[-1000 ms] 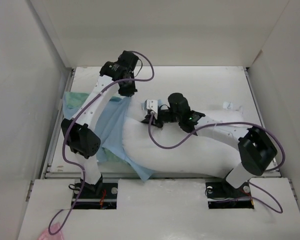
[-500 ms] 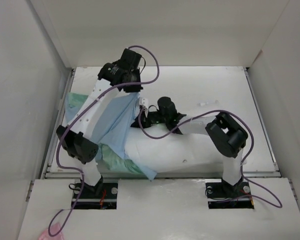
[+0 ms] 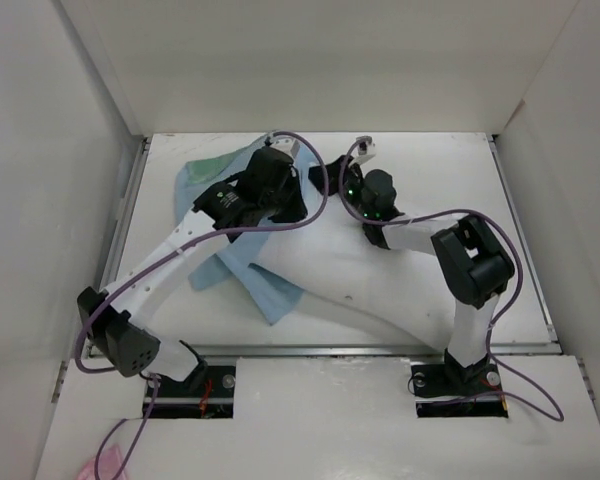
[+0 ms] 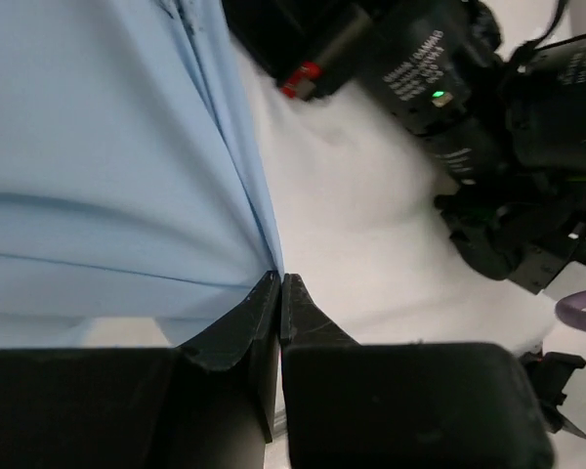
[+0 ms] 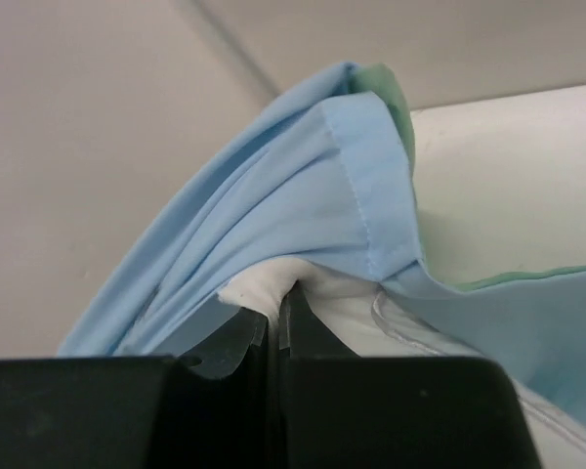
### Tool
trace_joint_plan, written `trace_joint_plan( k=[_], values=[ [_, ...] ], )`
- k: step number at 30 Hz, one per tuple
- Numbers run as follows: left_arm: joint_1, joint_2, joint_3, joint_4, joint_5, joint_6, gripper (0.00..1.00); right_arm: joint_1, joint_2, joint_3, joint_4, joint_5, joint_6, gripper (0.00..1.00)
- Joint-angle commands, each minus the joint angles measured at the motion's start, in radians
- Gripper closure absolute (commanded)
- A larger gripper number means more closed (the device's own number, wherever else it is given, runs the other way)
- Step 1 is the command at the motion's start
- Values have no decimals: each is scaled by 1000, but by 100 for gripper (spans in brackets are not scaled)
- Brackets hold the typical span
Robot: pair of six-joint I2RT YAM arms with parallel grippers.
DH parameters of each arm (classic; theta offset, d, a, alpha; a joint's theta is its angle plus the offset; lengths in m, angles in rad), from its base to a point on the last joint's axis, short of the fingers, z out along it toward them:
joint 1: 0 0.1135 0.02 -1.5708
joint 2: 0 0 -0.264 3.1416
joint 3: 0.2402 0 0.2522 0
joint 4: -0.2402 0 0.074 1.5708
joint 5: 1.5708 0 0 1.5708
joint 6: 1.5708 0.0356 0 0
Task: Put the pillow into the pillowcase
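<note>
Top external view: the pillow (image 3: 370, 285) lies slantwise on the table (image 3: 450, 165), almost all of it bare. The pillowcase (image 3: 255, 270) sprawls pale-blue side up over and beyond the pillow's left end, and a strip of its green face shows off the pillow's far-left. My 2 arms meet above the pillow's far-left corner.

Left wrist view: my left gripper (image 4: 278, 278) is clamped tight on a gathered fold of the pillowcase, just beside the pillow's white cloth.

Right wrist view: my right gripper (image 5: 278, 305) is pressed closed on a small pinch of the pillow's corner. The pillowcase's stitched hem drapes over the top of that corner.

I judge the task barely begun: 1 corner sits under the hem and the rest of the pillow is outside. The step in hand looks like feeding this corner into the mouth. To do it well, I should hold the left grip firm and raise the hem off the pillow so the mouth gapes. Then I should drive the right gripper and its corner deep toward the closed end, not merely under the hem. I cannot tell whether that left grip holds 1 layer or both. If both, the mouth is pinched closed and the corner will only shove the sack along the pillow. The thin cloth looks slippery, so slow, steady tension suits it.
</note>
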Motion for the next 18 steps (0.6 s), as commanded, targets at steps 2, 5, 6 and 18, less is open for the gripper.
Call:
trace_joint_plan(
  k=[2,5,6,18],
  values=[
    [-64,36,-8,116,191,3,100,-17,-30,94,-39,482,94,100],
    [-64,66,25,79,142,13,100,-37,13,103,1,505,112,99],
    [-64,79,25,40,107,23,97,-69,24,131,-17,434,112,93],
    [170,-321,-339,2,-213,-196,0,-146,-323,-2,-547,80,-520,0]
  ],
)
